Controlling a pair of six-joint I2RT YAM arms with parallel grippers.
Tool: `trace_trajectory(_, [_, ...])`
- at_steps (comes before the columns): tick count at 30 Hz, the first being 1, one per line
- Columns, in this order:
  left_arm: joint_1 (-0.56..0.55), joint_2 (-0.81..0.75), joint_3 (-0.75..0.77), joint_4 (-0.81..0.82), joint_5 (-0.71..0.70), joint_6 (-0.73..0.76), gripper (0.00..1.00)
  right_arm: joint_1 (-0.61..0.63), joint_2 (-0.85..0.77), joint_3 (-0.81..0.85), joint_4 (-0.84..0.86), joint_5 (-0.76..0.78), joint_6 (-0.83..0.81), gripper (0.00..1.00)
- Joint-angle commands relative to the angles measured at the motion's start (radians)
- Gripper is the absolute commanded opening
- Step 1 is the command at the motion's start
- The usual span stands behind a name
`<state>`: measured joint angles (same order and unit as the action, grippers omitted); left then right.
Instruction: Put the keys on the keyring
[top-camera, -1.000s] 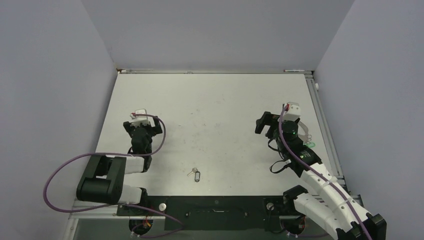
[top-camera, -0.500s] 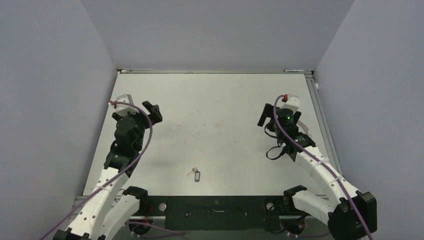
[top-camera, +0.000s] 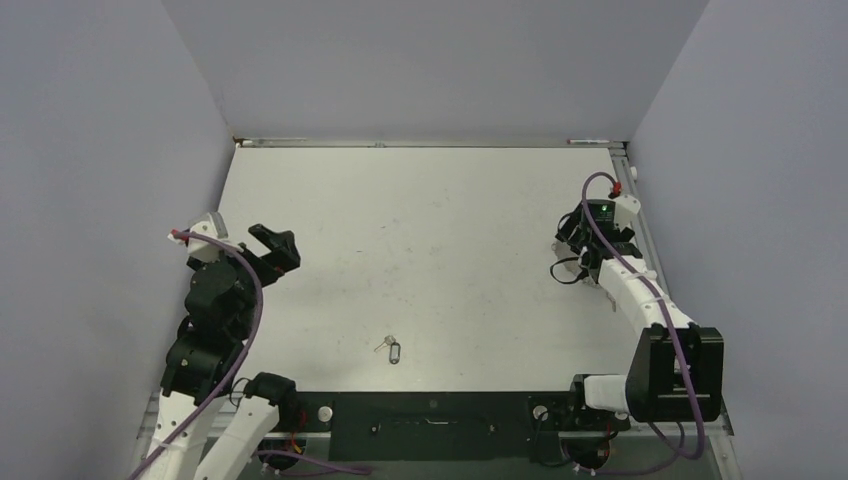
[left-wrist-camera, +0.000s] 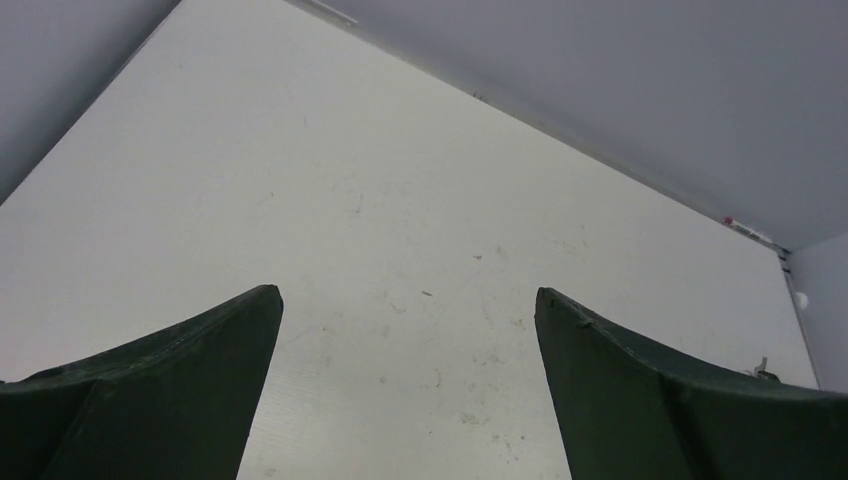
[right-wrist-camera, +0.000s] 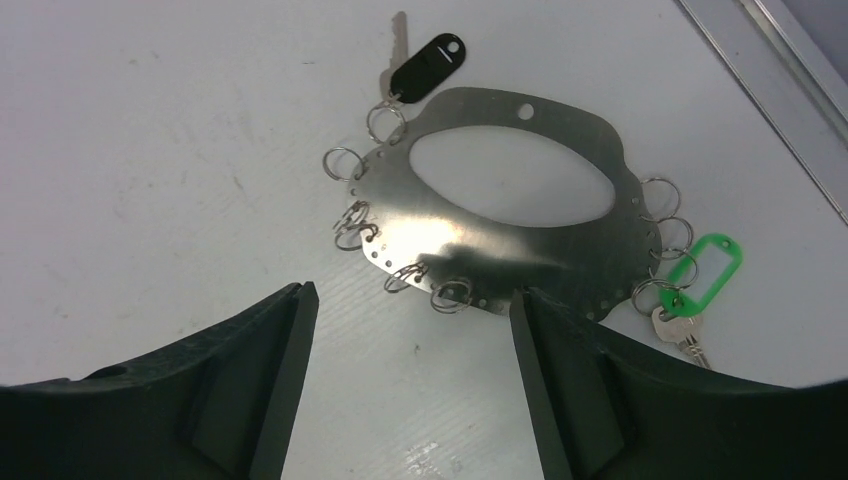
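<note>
White bench (top-camera: 430, 220) | small silvery tagged key (top-camera: 390, 349) loose near-centre: light, flat, slippery, pinch its head edgewise | perforated steel keyring plate (right-wrist-camera: 480, 245) at right edge, just ahead of right pincer (right-wrist-camera: 410, 295), apart, empty | left pincer (left-wrist-camera: 408, 295) apart, empty

An overhead rear view spans the whole table (top-camera: 430, 220); both wrist views look closely across it.

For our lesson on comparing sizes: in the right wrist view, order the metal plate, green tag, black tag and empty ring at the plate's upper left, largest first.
1. metal plate, clearly largest.
2. green tag and black tag: about alike, not ranked.
3. empty ring, smallest.
</note>
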<state>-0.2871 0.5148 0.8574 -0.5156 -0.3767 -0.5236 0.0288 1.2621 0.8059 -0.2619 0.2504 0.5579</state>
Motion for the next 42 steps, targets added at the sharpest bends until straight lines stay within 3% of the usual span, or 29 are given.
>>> trace_trajectory(1, [0.006, 0.002, -0.042, -0.151, -0.025, 0.054, 0.96, -0.024, 0.081, 0.033, 0.048, -0.020, 0.062, 0.71])
trace_trajectory(6, [0.004, 0.043, -0.062, -0.098, 0.192, 0.123, 0.96, -0.023, 0.135, 0.045, 0.091, 0.032, 0.056, 0.59])
trace_trajectory(14, [0.019, 0.109, -0.063, -0.087, 0.307, 0.157, 1.00, -0.024, 0.261, 0.086, 0.150, 0.038, 0.075, 0.53])
trace_trajectory(16, [0.020, 0.108, -0.065, -0.081, 0.314, 0.160, 0.95, -0.025, 0.307, 0.113, 0.162, 0.025, 0.088, 0.53])
trace_trajectory(26, [0.020, 0.085, -0.080, -0.069, 0.308, 0.153, 0.93, -0.014, 0.473, 0.258, 0.132, 0.075, 0.205, 0.55])
trace_trajectory(31, [0.020, 0.085, -0.080, -0.071, 0.316, 0.152, 0.93, 0.006, 0.555, 0.339, 0.037, 0.120, 0.283, 0.50])
trace_trajectory(42, [0.020, 0.072, -0.083, -0.066, 0.332, 0.157, 0.93, 0.054, 0.578, 0.360, 0.012, 0.223, 0.384, 0.45])
